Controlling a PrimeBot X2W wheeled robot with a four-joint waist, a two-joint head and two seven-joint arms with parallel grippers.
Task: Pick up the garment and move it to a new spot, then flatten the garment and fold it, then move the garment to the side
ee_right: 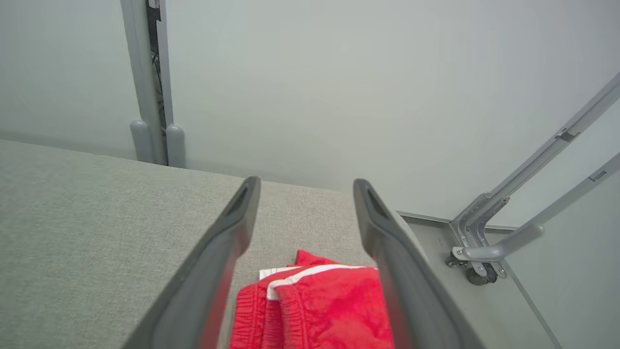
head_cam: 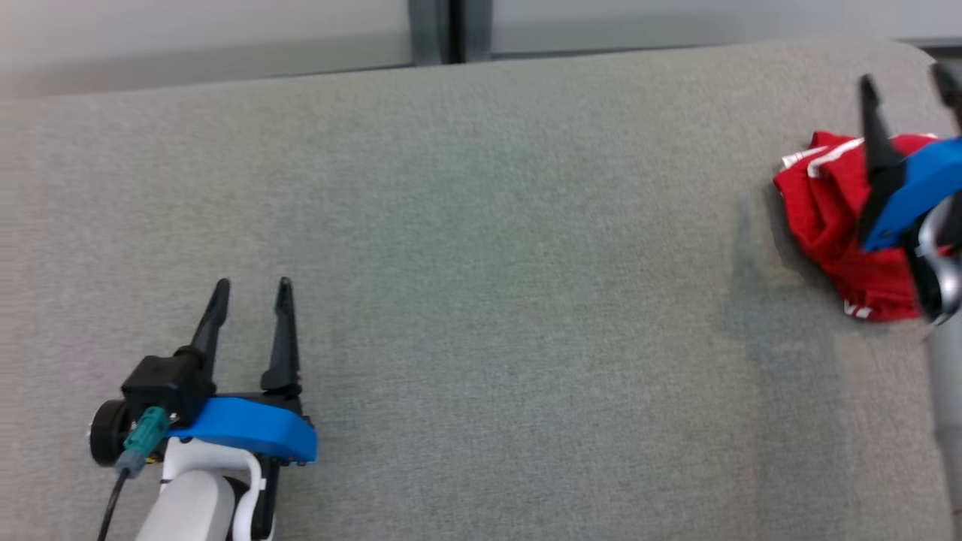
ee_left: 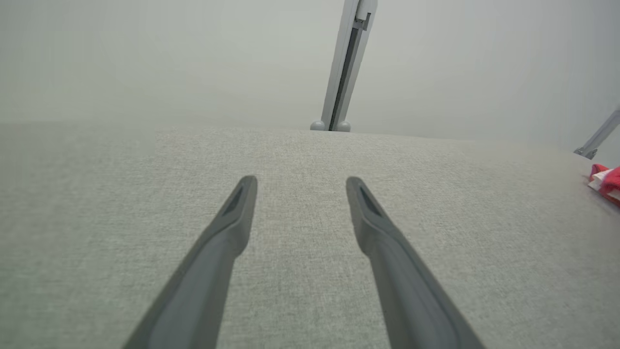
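The garment (head_cam: 830,218) is a folded red piece with white stripes, lying at the far right of the grey fabric surface (head_cam: 488,248). My right gripper (head_cam: 906,79) hovers just over it, open, with nothing between its fingers. In the right wrist view the garment (ee_right: 319,310) lies below and between the spread fingers (ee_right: 227,252), apart from them. At the lower left, far from the garment, my left gripper (head_cam: 252,289) is open and holds nothing. The left wrist view has the left gripper (ee_left: 300,182) over bare fabric and a corner of the garment (ee_left: 608,182) at its right edge.
The surface's right edge runs close beside the garment, with a grey floor and a metal leg on a caster (ee_right: 479,261) beyond it. A pale wall with a grey post (head_cam: 443,30) stands behind the far edge.
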